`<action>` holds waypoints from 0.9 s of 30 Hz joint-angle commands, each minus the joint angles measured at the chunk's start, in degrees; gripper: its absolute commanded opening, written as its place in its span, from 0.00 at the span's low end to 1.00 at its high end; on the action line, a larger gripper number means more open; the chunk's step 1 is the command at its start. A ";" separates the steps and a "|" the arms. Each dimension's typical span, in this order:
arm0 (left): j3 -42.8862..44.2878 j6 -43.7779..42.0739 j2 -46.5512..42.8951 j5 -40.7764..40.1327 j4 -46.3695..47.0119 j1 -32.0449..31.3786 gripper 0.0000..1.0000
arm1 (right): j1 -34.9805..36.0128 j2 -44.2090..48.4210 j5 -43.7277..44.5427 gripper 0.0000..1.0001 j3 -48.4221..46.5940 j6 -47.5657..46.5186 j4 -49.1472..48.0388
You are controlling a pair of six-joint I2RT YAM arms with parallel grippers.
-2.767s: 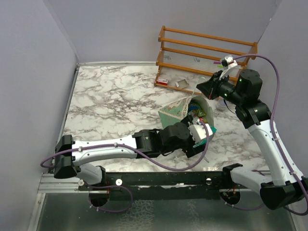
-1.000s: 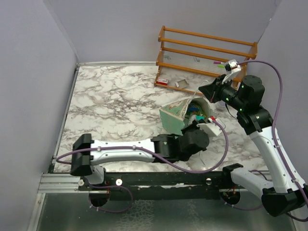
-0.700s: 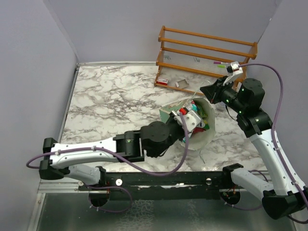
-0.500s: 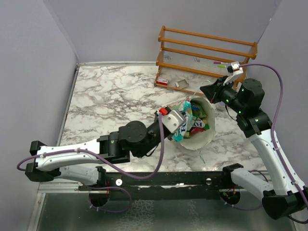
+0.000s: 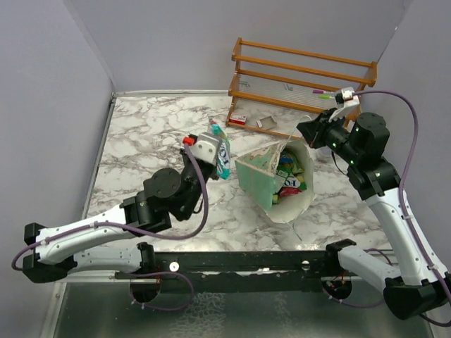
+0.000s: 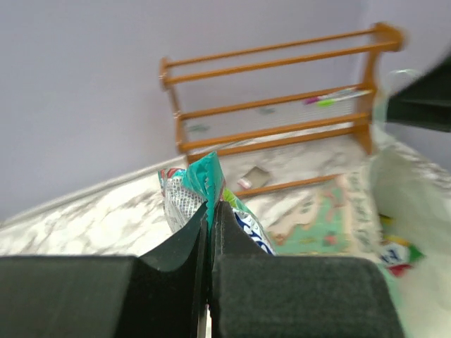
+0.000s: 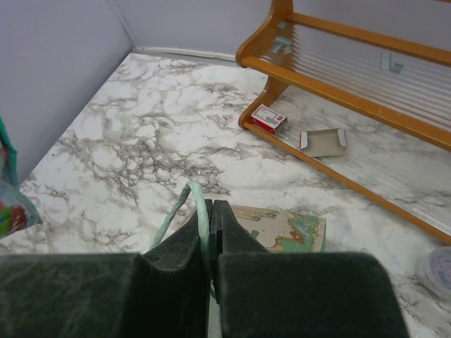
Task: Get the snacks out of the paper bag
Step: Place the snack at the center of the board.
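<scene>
- Two arms show from above: the left gripper (image 5: 211,151) pinches a teal-white packet (image 5: 222,158), held upright in the air left of the paper bag (image 5: 262,179). The bag lies tilted with its mouth toward the right, other packets (image 5: 290,174) inside.
- Left wrist: fingers (image 6: 176,253) clamp the packet's edge; its print is too blurred to read.
- Right wrist: the right gripper (image 7: 211,211) is closed on the bag's string handle (image 7: 199,201).

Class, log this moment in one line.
left end effector shut on teal-white packet | right end effector shut on paper bag's string handle | other packets inside bag

Glossy crinkly plastic packet (image 5: 220,152), matt paper bag (image 5: 256,180), marble-look table (image 5: 155,134), wooden rack (image 5: 303,77)
</scene>
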State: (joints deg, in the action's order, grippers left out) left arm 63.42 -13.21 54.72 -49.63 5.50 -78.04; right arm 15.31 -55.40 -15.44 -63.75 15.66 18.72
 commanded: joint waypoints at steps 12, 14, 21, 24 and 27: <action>0.23 31.43 10.87 23.10 -25.14 42.84 0.00 | -0.19 7.11 5.48 0.02 -5.43 0.35 -1.39; -0.04 32.55 13.77 27.40 -26.73 47.02 0.00 | -0.19 7.40 -2.85 0.04 -3.87 -1.24 -3.48; 0.54 34.11 24.58 33.15 -31.49 50.84 0.00 | -0.19 4.98 -23.62 0.04 1.18 -1.08 -7.70; 0.13 35.19 26.78 34.13 -31.04 51.00 0.00 | -0.19 4.96 -23.70 0.04 1.87 -1.50 -7.93; -0.02 36.63 28.04 34.38 -29.79 51.52 0.00 | -0.19 5.30 -22.50 0.04 2.06 -2.30 -8.05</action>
State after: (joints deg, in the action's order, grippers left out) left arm 62.13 20.51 82.43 -18.28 -25.74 -27.07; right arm 15.25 -51.29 -33.71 -61.36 14.33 16.91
